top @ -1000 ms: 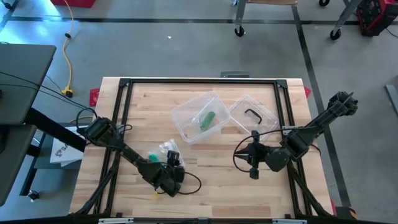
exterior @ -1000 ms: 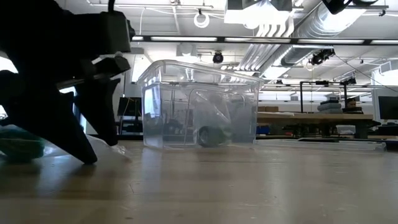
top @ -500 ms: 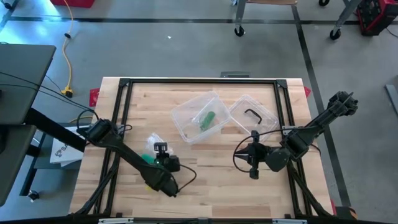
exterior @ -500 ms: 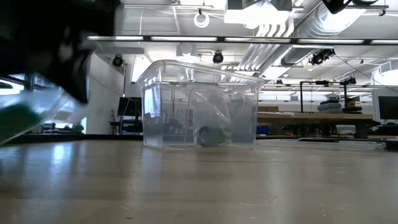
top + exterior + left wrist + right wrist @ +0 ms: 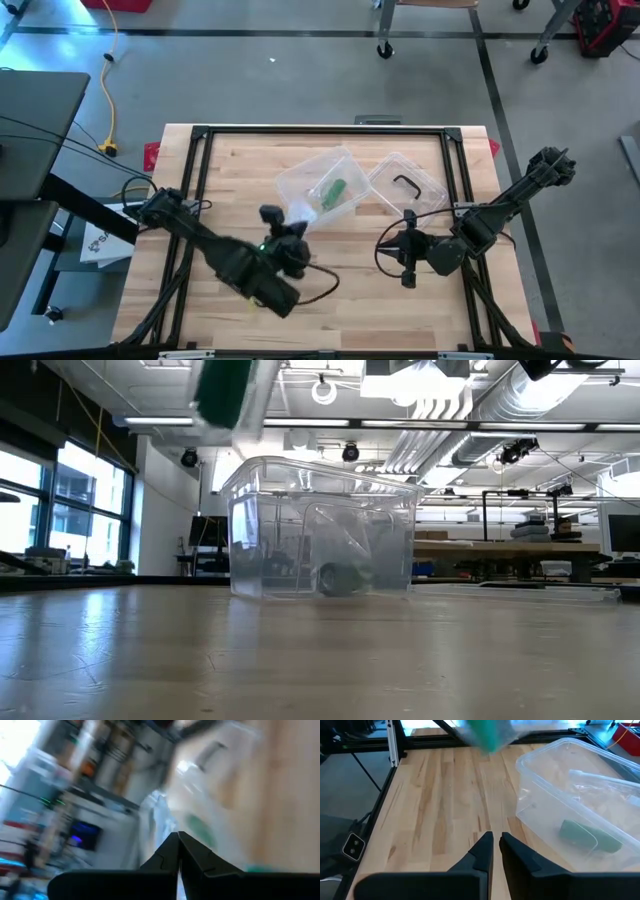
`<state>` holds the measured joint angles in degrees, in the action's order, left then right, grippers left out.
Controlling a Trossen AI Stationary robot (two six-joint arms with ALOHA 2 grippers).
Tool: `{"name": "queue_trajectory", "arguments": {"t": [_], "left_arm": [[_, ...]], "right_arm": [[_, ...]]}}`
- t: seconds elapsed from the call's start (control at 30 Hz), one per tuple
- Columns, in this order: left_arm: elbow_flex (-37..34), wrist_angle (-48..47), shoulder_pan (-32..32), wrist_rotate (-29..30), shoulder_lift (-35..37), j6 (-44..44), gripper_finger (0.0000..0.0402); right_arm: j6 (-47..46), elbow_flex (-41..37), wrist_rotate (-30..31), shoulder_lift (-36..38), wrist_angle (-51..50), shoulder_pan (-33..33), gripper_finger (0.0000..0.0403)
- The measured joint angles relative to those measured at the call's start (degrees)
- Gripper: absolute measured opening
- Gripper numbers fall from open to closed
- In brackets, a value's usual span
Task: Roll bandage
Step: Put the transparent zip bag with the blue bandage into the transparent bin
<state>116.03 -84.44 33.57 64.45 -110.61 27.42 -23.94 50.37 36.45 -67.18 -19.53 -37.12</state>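
My left gripper [image 5: 291,226] is pinched tight on a clear bag with a green bandage roll [image 5: 224,390] inside, lifted off the table [image 5: 330,290] and hanging just short of the clear bin [image 5: 318,187], on its near-left side. A second green roll [image 5: 583,836] lies in the bin, long axis slanting toward a corner. My right gripper [image 5: 407,250] waits, fingers nearly together and empty, near the bin's lid [image 5: 405,184]. The left is nearer; the bin lies straight ahead of it.
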Motion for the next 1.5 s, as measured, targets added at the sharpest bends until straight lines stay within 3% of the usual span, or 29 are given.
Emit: {"name": "queue_trajectory", "arguments": {"t": [0.1,0.17,0.37,0.5,0.63,0.93,1.07,1.37,1.5], "left_arm": [[3.6,3.3,-3.5,4.7,0.0,-11.3,0.0],[4.0,7.9,-7.0,3.1,0.1,-20.5,0.0],[2.5,26.1,-17.5,-20.9,0.2,-50.4,0.0],[1.7,35.3,-23.6,-27.7,0.2,-62.4,0.0],[0.1,40.5,-29.4,-36.0,0.3,-63.7,0.0],[-11.8,51.6,-32.9,-40.1,2.1,-65.0,0.0],[-22.5,64.0,-32.5,-40.2,6.7,-62.8,0.0],[-54.0,101.5,-32.4,-43.1,23.0,-54.6,0.0],[-64.4,107.1,-32.6,-42.7,26.1,-51.3,0.0]], "right_arm": [[0.6,0.0,0.0,0.0,0.4,0.0,0.0028],[1.0,0.0,0.0,0.0,0.8,0.0,0.0028],[1.3,0.0,0.0,0.0,0.8,0.0,0.0028],[0.7,0.0,0.0,0.0,0.8,-0.1,0.0028],[0.4,0.0,-0.6,0.0,0.8,-0.2,0.0028],[-4.2,0.0,-1.1,0.0,0.9,-0.6,0.0028],[-7.3,0.0,-0.8,0.0,1.2,-1.7,0.0028],[-8.7,0.0,2.7,-0.1,3.8,-4.6,0.0028],[-7.1,0.0,3.9,0.0,5.8,-4.4,0.0028]]}}
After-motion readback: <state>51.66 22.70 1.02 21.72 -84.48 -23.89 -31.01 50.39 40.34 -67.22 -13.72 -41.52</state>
